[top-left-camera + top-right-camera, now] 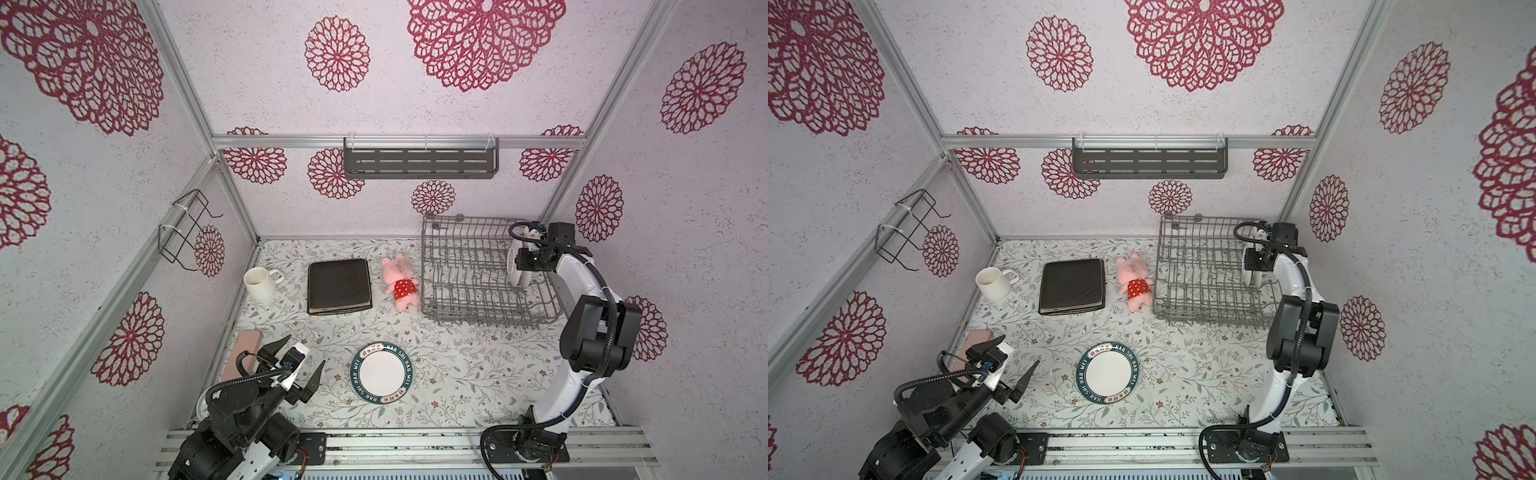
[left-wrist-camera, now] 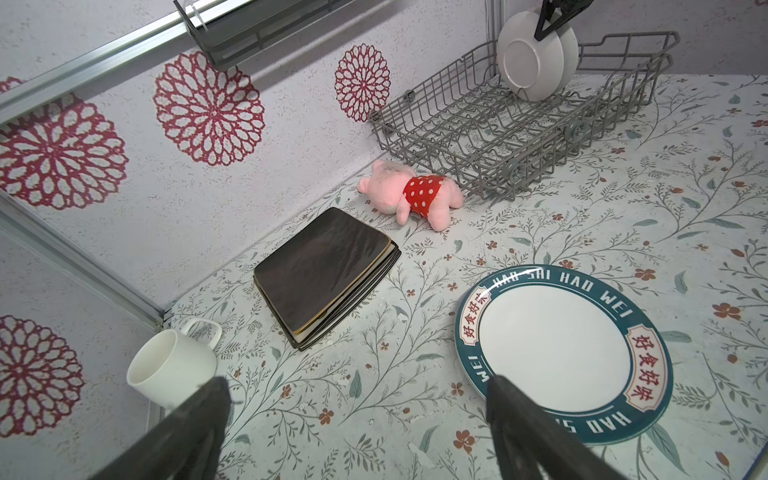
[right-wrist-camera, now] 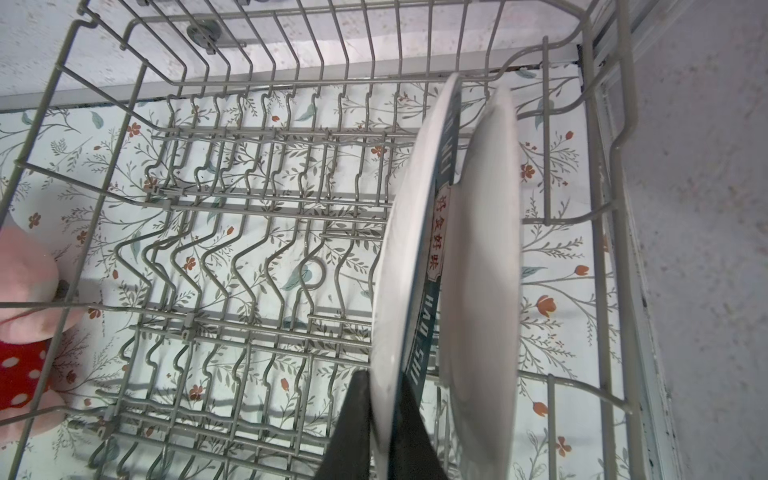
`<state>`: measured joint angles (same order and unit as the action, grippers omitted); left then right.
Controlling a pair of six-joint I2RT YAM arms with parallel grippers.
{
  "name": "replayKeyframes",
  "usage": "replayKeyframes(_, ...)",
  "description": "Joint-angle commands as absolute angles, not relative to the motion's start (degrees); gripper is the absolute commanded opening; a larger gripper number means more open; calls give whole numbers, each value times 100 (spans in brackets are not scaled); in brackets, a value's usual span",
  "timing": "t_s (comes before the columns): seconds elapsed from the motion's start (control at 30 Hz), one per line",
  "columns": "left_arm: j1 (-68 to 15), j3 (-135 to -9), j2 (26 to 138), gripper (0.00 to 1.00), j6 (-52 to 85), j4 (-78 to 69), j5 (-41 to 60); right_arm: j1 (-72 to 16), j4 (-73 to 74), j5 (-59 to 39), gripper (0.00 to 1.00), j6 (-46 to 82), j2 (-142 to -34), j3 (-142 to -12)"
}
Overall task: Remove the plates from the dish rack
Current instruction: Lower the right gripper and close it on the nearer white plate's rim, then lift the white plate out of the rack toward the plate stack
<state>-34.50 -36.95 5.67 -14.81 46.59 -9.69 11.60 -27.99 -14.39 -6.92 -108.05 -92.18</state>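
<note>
Here the right gripper [image 3: 382, 382] reaches down into the dish rack [image 1: 469, 316] from above, its two dark fingers closed narrow on the top rim of an upright printed plate [image 3: 399, 249]. One finger lies on the plate's white back and the other on its teal lettered band. That plate stands on edge at the right end of the rack, its lower edge down among the tines. A second upright plate [image 3: 482, 270] stands just beside it, between it and the rack's side wall; the two are close, but whether they touch cannot be told. The other rows of tines in the rack hold nothing.

The rack sits at the back right of the floral table [image 1: 457, 374]. Near the front, a flat round plate [image 1: 382, 372] lies face up, white in the middle with a teal lettered rim. Toward the back left lies a stack of square plates [image 1: 338, 284], a dark one on top, between a white mug [image 1: 259, 282] and a pink plush pig [image 1: 400, 280] in a red dotted top.

The left gripper [image 2: 357, 386] hovers at the front left with its claw spread wide and holding nothing, just beside the flat round plate.
</note>
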Motion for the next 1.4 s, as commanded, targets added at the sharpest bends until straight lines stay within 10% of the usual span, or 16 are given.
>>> replayKeyframes(0.0,-3560,-3647,639,97,-1537,4565,-975,1180,-2761,-1585,3,-765,-10698,-9608)
replayKeyframes(0.8,-3560,-3647,488,97,-1558,4573,-892,821,-2636,-3074,0,-676,-9659,-9459)
replayKeyframes(1.37,-3566,-3639,508,97,-1564,4561,-888,-3045,-1157,-1343,0,-3654,-6796,-6624)
